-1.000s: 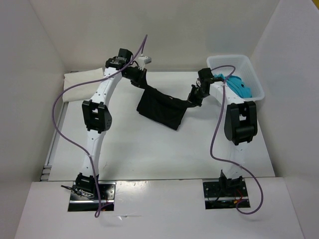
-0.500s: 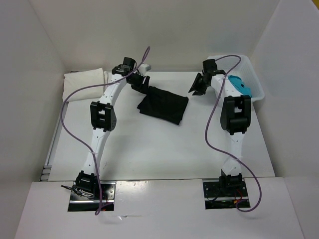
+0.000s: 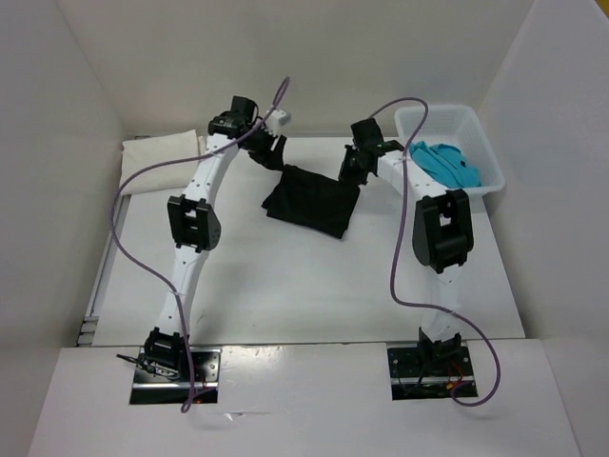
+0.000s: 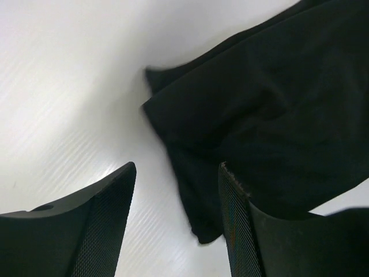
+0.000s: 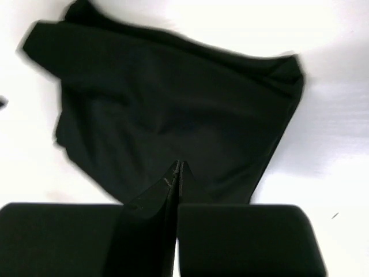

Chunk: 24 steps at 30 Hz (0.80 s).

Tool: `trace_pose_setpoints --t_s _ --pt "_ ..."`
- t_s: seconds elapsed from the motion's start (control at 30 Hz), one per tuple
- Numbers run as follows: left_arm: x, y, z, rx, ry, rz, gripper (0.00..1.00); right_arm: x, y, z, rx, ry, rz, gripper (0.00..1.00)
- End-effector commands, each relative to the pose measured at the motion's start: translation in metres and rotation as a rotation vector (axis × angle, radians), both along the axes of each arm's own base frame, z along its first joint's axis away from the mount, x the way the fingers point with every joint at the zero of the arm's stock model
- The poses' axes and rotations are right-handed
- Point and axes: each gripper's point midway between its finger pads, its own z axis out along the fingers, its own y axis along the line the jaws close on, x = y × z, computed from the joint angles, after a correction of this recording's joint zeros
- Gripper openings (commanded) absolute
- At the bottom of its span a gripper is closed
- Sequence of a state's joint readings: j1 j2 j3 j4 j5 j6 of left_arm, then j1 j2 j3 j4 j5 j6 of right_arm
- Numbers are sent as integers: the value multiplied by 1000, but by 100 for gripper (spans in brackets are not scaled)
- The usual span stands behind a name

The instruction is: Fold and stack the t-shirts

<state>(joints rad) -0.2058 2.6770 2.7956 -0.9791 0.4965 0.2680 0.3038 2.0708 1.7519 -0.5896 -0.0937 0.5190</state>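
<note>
Both arms have just dropped the black t-shirt [image 3: 312, 200]; it lies rumpled on the worktop [image 3: 285, 276] between them; left gripper [image 4: 176, 167] hangs wide and empty over its corner, right gripper [image 5: 177, 165] pinched closed, empty; I reckon the fold needs regrasping.

Open table [image 3: 285, 276] before black t-shirt [image 3: 312, 198]; basket [image 3: 440, 110] right

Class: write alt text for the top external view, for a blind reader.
A black cloth t-shirt lies loosely folded on the white table between the left tool and right tool. A cream-white cloth t-shirt sits at far left; a bright turquoise cloth t-shirt lies in the white plastic basket at far right.
</note>
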Motion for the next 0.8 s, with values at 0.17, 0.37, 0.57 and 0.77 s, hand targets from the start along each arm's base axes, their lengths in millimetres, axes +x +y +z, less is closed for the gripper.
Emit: trace_pose_setpoints --t_s 0.17,0.37,0.57,0.77 --pt "-4 -51 -24 25 -59 -135 70 42 -24 -60 -30 74 -89 0" --pt "33 -22 -44 96 -103 50 71 54 -31 -67 -52 79 -112 0" --pt "49 -6 -46 131 -136 143 80 72 -40 -54 -96 44 -120 0" --pt "44 -8 30 61 -226 123 93 83 -41 -12 -111 -19 -95 0"
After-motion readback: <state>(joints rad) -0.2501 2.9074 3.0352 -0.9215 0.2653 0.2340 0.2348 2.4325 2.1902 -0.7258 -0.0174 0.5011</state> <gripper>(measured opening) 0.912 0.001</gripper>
